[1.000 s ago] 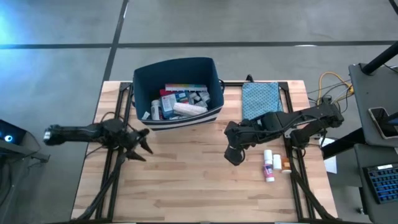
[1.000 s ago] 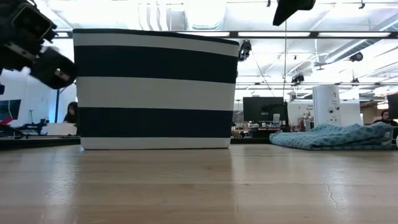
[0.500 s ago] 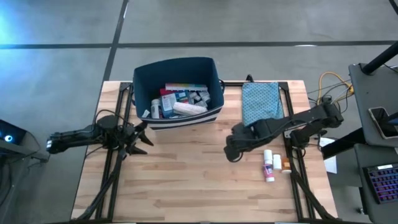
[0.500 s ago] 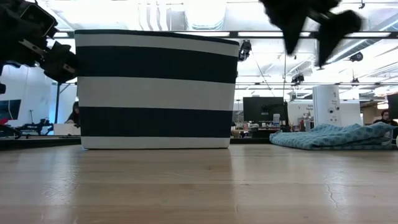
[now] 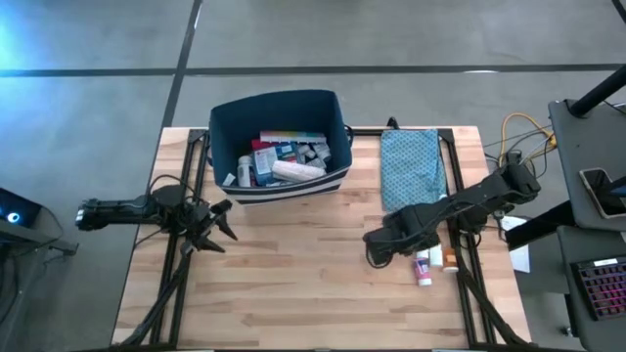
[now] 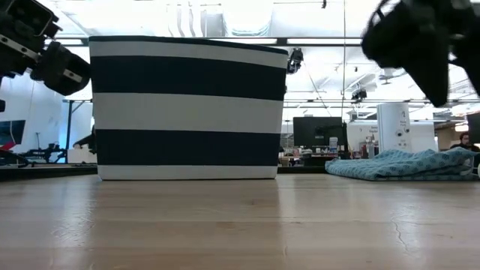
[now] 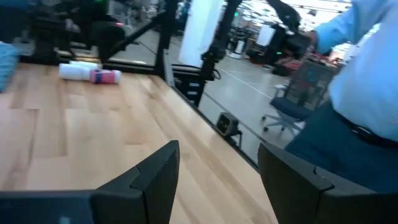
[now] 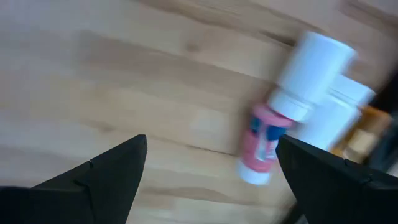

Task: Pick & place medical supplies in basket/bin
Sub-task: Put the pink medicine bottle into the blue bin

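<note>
I'm reaching: right end effector (image 5: 380, 256) hovers spread and empty just beside the last bottles (image 5: 424, 264) on the bench (image 5: 293, 284). Left end effector (image 5: 217, 227) waits half-spread, empty, near the bin (image 5: 279, 103). Next I need to drop squarely over one bottle.

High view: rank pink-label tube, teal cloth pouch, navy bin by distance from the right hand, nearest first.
From the right hand:
1. Pink-label tube, just beside it, toward the table's right edge.
2. Teal cloth pouch, at the far right of the table.
3. Navy bin, far-left of the hand.
</note>
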Available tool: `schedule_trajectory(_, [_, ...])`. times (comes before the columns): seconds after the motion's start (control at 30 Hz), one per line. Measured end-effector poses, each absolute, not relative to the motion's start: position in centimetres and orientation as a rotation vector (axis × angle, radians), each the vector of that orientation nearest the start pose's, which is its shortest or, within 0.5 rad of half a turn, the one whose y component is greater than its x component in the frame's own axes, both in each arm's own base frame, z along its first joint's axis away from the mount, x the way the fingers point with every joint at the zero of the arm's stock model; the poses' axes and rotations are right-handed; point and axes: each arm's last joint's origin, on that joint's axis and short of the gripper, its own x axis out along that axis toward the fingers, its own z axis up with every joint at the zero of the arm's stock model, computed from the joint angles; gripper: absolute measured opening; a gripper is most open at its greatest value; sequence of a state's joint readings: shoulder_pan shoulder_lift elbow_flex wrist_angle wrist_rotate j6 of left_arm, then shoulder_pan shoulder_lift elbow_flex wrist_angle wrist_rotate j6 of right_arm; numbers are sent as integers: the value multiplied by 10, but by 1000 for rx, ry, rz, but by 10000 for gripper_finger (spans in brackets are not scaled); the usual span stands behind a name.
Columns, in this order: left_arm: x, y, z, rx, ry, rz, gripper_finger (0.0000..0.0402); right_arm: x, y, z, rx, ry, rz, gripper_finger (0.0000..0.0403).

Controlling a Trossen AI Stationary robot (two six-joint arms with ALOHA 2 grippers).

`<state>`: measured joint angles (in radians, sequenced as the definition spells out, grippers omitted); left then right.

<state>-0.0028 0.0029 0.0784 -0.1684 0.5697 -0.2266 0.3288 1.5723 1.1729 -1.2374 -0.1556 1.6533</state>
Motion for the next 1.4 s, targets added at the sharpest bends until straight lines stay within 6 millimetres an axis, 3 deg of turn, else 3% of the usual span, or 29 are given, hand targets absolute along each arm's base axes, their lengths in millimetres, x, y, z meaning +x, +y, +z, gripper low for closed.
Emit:
schedule_trajectory(0.2, [87,-17,174,-246,157,-575,198,226,99,204,1172,1545,-1251,337])
schedule_trajectory(0.33, [87,-17,174,-246,158,-575,198,219,113,185,1261,1567,-1230,329])
schedule_trajectory(0.53, [87,-17,174,-246,158,-575,198,203,126,172,1249,1561,-1294,326])
schedule_trajectory(0.63, [87,-17,174,-246,158,-575,198,195,128,165,1222,1563,-1336,326])
schedule_trajectory(0.93, [87,-18,174,-245,159,-584,198,186,123,136,1254,1546,-1247,322])
schedule_trajectory(1.07, [87,-18,174,-245,159,-584,198,185,122,135,1227,1531,-1238,279])
schedule_trajectory(1.3, [87,-18,174,-245,159,-584,198,186,122,134,1230,1511,-1223,155])
schedule_trajectory(1.4, [87,-18,174,-245,159,-584,198,200,128,141,1247,1439,-1065,149])
